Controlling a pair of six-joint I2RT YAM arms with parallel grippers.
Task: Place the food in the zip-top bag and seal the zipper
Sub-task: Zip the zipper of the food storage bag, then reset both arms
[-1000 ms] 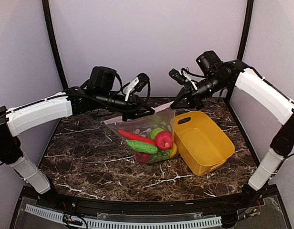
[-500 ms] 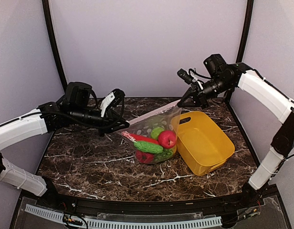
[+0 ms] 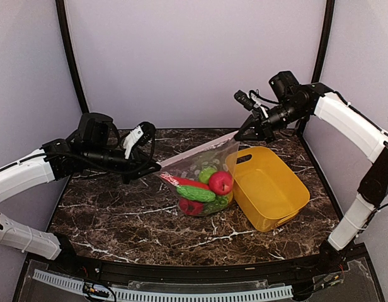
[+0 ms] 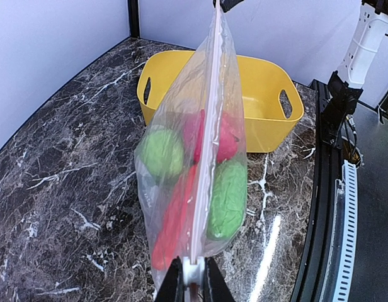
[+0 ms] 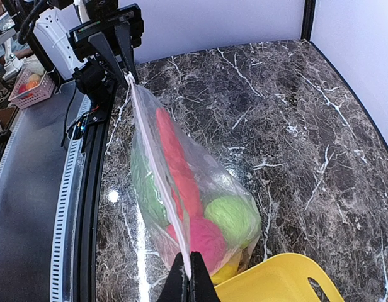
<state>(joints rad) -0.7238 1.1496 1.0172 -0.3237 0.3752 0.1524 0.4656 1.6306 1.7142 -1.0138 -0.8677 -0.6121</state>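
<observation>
**Bag strung between both pincers, left of the yellow tub**

The zip-top bag (image 3: pixel 201 168) hangs just left of the yellow tub (image 3: pixel 270 187). Its bottom looks to sit on the desk (image 3: pixel 112 211) and its right side lies close against the tub wall; actual contact is hard to tell.

The zipper (image 3: pixel 195 150) is stretched taut in a straight slanting line, low on the side away from the tub and high over the tub's far left corner. In the left wrist view the zipper (image 4: pixel 211 119) reads as one thin line with both sides together.

The left pincer (image 3: pixel 154 167) is pressed together on the zipper's low end, with the fingers (image 4: pixel 174 284) clamping the strip. The right pincer (image 3: pixel 239 134) is pressed tight on the zipper's high end above the tub corner, seen also in its wrist view (image 5: pixel 188 275).

The food (image 3: pixel 204 187) is all inside the bag, piled in the lower part: a red apple nearest the tub, green pieces, a long red piece, and some yellow underneath.
</observation>
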